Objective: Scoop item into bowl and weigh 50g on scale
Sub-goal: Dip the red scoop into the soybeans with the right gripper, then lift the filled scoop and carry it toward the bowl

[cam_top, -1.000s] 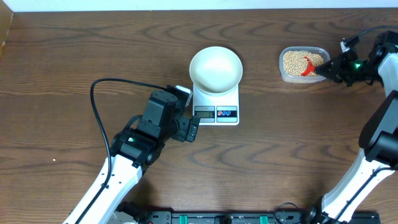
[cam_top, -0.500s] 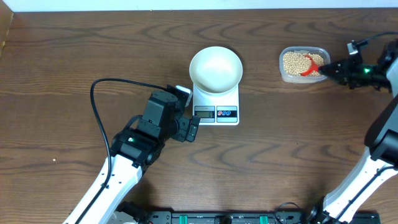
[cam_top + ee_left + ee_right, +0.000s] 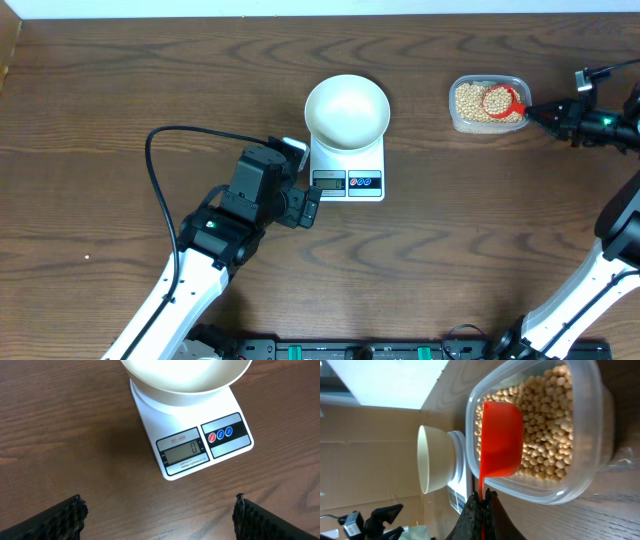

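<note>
Beans point(image 3: 476, 100): I am seeing them lying in the clear tub point(image 3: 456, 122) at the upper right of the overhead frame, well apart from the bowl point(image 3: 347, 110); none are showing in the bowl.
Right end effector point(image 3: 481, 504): I am holding it pinched tight on the thin handle of the red scoop point(image 3: 501, 442), gripping the handle's far end so the cup reaches in over the tub wall.
Scoop axis: it is running nearly level across the overhead frame, cup pointing left toward the middle. The cup is resting on the beans, and it is loaded.
Left end effector point(image 3: 157, 505): I am parking it wide open and empty at the lower left of the scale point(image 3: 192, 452), probably so its camera is watching the display.
Scale axis: it is running top to bottom of the overhead frame, with the display facing the bottom edge and reading 0.
Bowl placement: it is sitting on the scale's platform, leaving the display uncovered, so beans will be registering as they land.
</note>
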Motion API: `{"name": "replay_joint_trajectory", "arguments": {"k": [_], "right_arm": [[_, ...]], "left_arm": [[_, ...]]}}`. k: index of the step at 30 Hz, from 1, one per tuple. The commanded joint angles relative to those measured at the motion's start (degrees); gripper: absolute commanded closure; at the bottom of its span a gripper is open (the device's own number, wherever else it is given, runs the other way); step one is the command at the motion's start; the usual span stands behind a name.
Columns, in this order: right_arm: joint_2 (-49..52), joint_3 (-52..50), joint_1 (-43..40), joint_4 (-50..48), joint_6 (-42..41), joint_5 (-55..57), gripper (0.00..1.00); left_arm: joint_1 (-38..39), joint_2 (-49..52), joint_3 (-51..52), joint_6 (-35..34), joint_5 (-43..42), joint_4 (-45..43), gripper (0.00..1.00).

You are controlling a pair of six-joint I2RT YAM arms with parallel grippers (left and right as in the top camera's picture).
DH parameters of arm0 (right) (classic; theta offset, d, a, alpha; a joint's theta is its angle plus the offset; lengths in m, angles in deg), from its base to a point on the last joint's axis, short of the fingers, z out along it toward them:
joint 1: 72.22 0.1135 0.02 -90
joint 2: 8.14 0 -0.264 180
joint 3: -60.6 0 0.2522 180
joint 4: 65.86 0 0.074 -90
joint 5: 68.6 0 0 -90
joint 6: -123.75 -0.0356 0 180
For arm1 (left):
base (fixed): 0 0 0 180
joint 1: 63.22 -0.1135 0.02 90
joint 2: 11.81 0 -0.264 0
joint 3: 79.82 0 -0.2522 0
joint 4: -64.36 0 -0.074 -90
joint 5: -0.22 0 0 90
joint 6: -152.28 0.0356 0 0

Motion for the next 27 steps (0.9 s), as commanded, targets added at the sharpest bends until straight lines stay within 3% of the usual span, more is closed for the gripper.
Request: {"name": "replay_joint_trajectory", "arguments": {"k": [1,27], "right_arm": [[0.4,-0.3,-0.9,1.0,3.2,-6.7,0.99],[0.4,-0.3,-1.2,3.2,3.1,-17.7,0.99]], "left_arm": [[0.1,0.2,0.1,-0.9,-0.1,0.1,0.05],[0.1,0.2,0.1,-0.9,-0.1,0.1,0.05]]}}
